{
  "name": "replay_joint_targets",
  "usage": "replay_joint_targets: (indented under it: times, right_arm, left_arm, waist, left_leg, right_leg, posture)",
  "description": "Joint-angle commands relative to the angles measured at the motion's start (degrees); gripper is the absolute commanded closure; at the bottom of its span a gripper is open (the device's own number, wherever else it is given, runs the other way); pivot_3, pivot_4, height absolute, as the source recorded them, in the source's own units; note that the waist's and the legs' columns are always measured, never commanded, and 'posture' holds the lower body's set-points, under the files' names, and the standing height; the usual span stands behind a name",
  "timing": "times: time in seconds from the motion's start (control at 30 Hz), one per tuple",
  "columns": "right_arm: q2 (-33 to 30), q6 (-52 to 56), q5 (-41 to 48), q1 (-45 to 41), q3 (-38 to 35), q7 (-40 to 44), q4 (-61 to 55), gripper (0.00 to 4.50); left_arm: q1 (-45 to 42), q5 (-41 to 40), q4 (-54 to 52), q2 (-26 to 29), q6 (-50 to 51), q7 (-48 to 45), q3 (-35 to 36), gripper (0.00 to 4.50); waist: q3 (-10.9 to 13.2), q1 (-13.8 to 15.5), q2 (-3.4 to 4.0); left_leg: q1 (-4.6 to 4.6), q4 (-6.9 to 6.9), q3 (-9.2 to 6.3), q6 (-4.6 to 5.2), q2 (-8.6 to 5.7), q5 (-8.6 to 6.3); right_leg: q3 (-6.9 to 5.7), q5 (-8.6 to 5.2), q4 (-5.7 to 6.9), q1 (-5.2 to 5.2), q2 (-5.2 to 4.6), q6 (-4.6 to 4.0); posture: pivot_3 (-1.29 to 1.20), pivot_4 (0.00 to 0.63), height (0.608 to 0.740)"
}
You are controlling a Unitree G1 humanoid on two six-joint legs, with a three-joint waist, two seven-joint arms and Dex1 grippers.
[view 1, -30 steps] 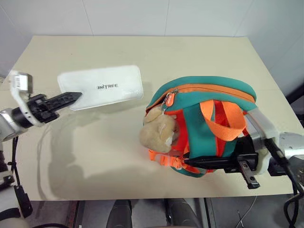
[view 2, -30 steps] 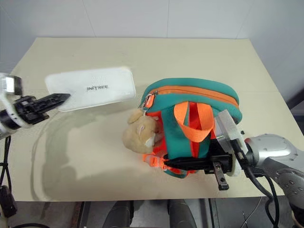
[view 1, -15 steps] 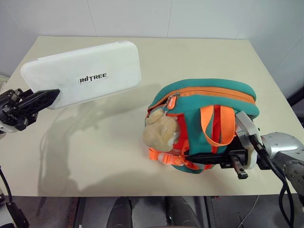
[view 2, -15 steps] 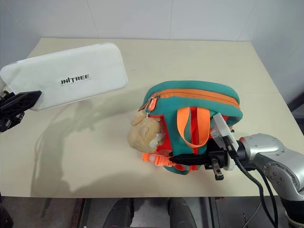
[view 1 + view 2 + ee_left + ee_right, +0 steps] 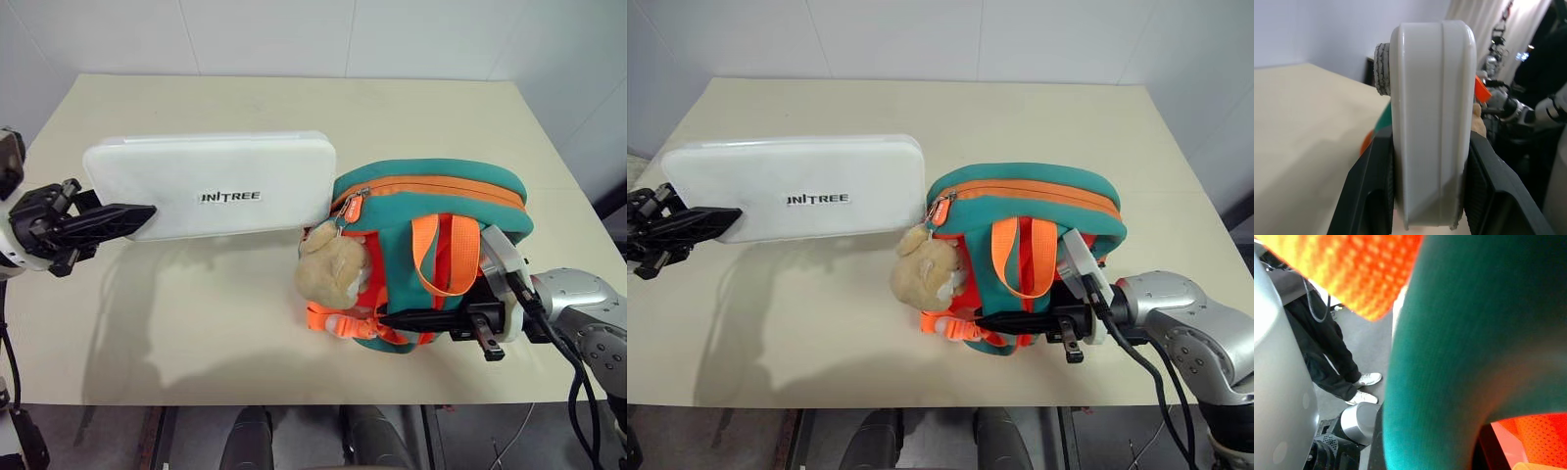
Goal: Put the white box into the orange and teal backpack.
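White box (image 5: 211, 186) is held clear of the surface (image 5: 196, 313) by the left tool (image 5: 118, 221), whose two fingers are clamped on its near short end, as the left wrist view confirms with the case edge-on between both pads. The box is carried on its long edge, lettering toward the robot, and its far end is seen just beside the zipper end of the orange and teal backpack (image 5: 431, 211); contact cannot be confirmed. The backpack stands on the surface with the tan plush charm (image 5: 331, 269) hanging at its front. The right tool (image 5: 431, 319) is closed on the lower strap webbing of the backpack, and the bag is steadied by it.

The zipper line appears closed or nearly so from above; an opening is not visible. It is judged that the step in hand is the approach. The box should be aligned narrow end first with the zipper mouth, the bag should be kept braced, and the charm should be avoided.
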Motion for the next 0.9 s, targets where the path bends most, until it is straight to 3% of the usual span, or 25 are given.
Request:
replay_joint_targets:
  times: [0.03,0.2,0.37,0.73,0.9]
  right_arm:
    - [0.72,-0.16,0.08,0.23,-0.34,-0.43,-1.08,4.5]
    - [0.98,-0.86,-1.2,0.34,0.01,-0.25,-0.98,4.5]
    - [1.58,-1.03,-1.24,1.1,-0.51,-0.87,-1.95,4.5]
    - [2.33,-2.06,-1.83,2.25,-0.43,-1.99,-2.9,4.5]
    - [2.75,-2.62,-2.4,2.15,0.14,-2.33,-2.71,4.5]
  left_arm:
    - [-1.73,2.5,-0.96,1.21,-3.06,-2.4,-3.41,3.1]
    - [-4.28,5.27,1.09,1.07,-5.86,-4.39,-7.35,3.1]
    - [-12.22,12.97,3.69,0.17,-12.94,-7.46,-15.81,3.1]
    - [-23.93,23.7,7.22,-2.16,-20.59,-11.06,-27.4,3.1]
    - [-30.09,23.79,8.48,-8.65,-18.37,-7.33,-30.11,3.1]
  waist:
    - [0.0,-0.02,0.0]
    - [0.0,0.01,0.0]
    - [0.0,0.25,0.0]
    - [0.0,0.0,-0.01]
    - [0.0,0.21,0.0]
  left_leg:
    - [0.0,0.01,0.0,0.0,0.0,0.0]
    - [0.0,0.03,0.0,0.0,0.0,0.0]
    - [-0.01,0.08,0.0,0.0,0.0,0.0]
    - [-0.01,0.1,0.0,0.02,0.0,0.0]
    - [-0.02,0.15,-0.03,0.04,0.0,0.01]
  right_leg:
    - [0.0,0.0,0.0,0.0,0.0,0.0]
    - [0.01,0.01,0.01,0.01,0.01,0.01]
    - [0.02,0.01,0.04,0.03,0.04,0.02]
    - [0.06,0.03,0.04,0.06,0.07,0.06]
    - [0.06,0.03,0.11,0.07,0.1,0.08]
  posture:
    - [0.0,0.15,0.74]
    - [0.0,0.15,0.74]
    - [0.0,0.15,0.74]
    - [0.0,0.15,0.74]
    - [0.0,0.15,0.74]
